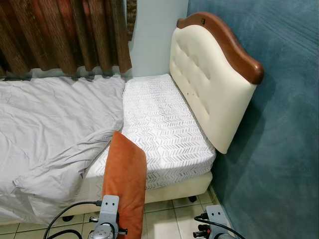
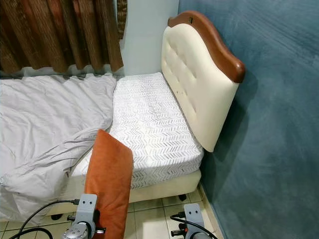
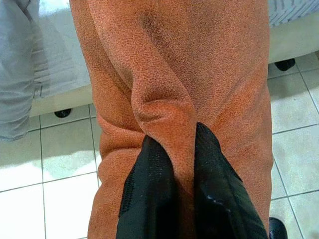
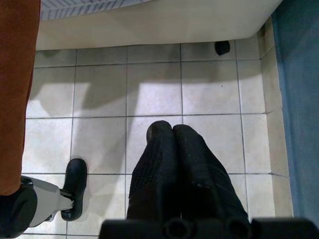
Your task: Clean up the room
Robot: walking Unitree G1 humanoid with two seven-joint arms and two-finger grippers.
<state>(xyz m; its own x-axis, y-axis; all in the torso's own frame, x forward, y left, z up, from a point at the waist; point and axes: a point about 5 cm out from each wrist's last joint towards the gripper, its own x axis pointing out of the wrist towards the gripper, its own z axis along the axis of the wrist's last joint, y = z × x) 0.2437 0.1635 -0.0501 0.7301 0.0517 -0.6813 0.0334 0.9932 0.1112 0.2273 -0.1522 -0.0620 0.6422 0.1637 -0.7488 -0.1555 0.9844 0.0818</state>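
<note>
Left wrist view puts us close on our left tool [image 3: 172,144], its two black fingers [image 3: 149,189] clamped on a fold of the orange pillow [image 3: 199,74]. From our head cameras, that pillow [image 1: 127,174] stands upright in front of us, held above the tiled floor [image 1: 169,219] at the near edge of the bed [image 1: 164,124], its top corner overlapping the mattress edge. We face a bed with a white chevron-patterned sheet, a crumpled grey blanket [image 1: 50,129] spread over its left part and hanging over the near side, and a cream tufted headboard [image 1: 209,79] with a brown wooden top against the blue wall [image 1: 284,124]. Brown curtains [image 1: 65,35] hang behind the bed. Our right tool [image 4: 172,130] points down at pale floor tiles near the wall, fingers pressed together and holding nothing. Part of our left tool shows above the tiles beside it.
</note>
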